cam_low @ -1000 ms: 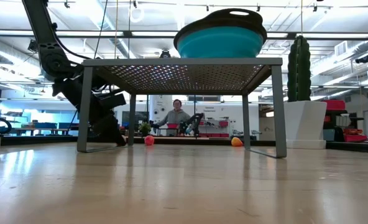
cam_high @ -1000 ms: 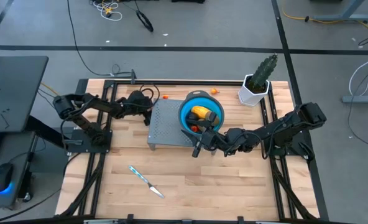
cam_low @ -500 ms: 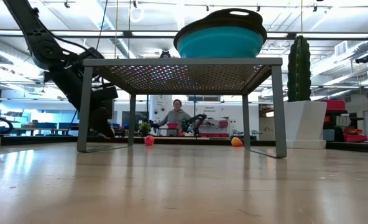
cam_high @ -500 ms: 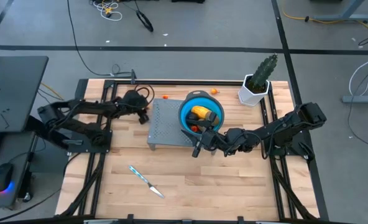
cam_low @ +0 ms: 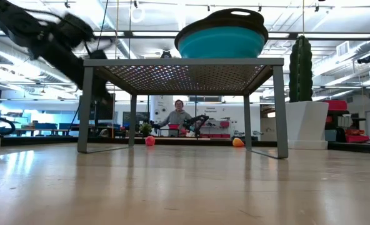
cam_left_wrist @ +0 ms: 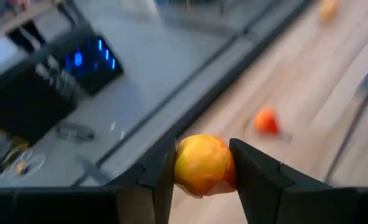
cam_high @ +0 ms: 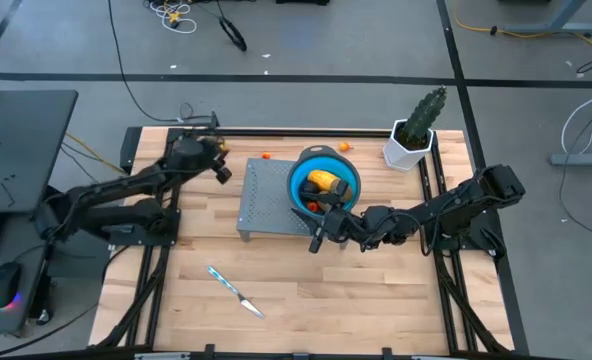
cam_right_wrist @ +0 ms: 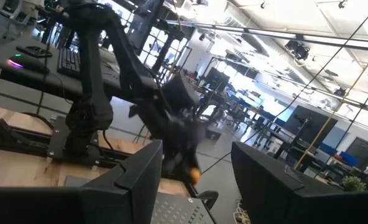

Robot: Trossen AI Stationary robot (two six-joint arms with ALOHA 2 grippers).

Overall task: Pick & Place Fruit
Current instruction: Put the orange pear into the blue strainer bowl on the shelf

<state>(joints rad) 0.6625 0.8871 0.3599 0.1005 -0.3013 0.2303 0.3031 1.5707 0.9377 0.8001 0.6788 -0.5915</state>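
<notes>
Left gripper (cam_left_wrist: pixel 201 171), raised above the far left part of the surface (cam_high: pixel 306 280), clenched on a yellow-orange fruit (cam_left_wrist: pixel 204 165); both fingers (cam_left_wrist: pixel 262 177) press the fruit's sides. In the high view this gripper (cam_high: pixel 219 168) lies just left of the far left corner of the perforated metal stand (cam_high: pixel 266 200). A small red-orange piece (cam_left_wrist: pixel 266 121) lies on the wood beyond the held fruit, seen from above as a dot (cam_high: pixel 266 155) near the far edge of the surface. Another small orange piece (cam_high: pixel 344 147) lies farther right along that edge, behind the blue bowl (cam_high: pixel 321 165).

Right gripper (cam_high: pixel 318 237), low at the near right edge of the stand, just beside the bowl; fingers (cam_right_wrist: pixel 134 180) parted, with nothing between them. The bowl rests on the stand's right part and holds a yellow-orange oval (cam_high: pixel 323 181), a dark piece (cam_high: pixel 338 190) and a small red piece (cam_high: pixel 314 206).

In the low view the bowl (cam_low: pixel 220 40) sits atop the stand (cam_low: pixel 185 72), with the two small pieces (cam_low: pixel 150 141) (cam_low: pixel 237 142) on the surface behind it. A potted cactus (cam_high: pixel 416 130) stands at the far right corner. A knife with a light blue handle (cam_high: pixel 234 290) lies on the near left part of the surface, well apart from both grippers. A person (cam_low: pixel 177 116) sits in the room beyond.
</notes>
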